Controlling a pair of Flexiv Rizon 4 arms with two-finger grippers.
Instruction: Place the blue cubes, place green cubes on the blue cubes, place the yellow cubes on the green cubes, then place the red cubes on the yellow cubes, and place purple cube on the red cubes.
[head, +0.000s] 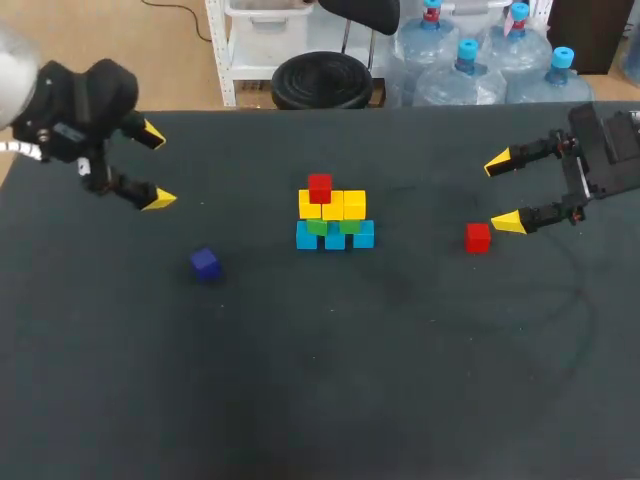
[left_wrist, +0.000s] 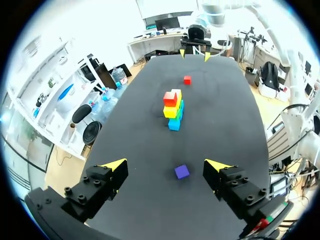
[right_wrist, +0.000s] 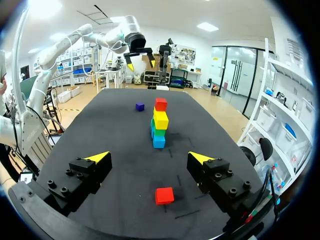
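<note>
Our right pincer (head: 502, 191) hangs released at the frame's right, just beside the loose red cube (head: 478, 237), and we judge that setting it on the stack (head: 334, 220) at centre could knock the seated red cube (head: 320, 187) off if we come in skewed.

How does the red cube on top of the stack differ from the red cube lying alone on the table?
The stacked red cube rests on the yellow cubes; the lone red cube lies directly on the table. The stacked one touches other cubes; the lone one touches none. Both look alike in colour and size.
</note>
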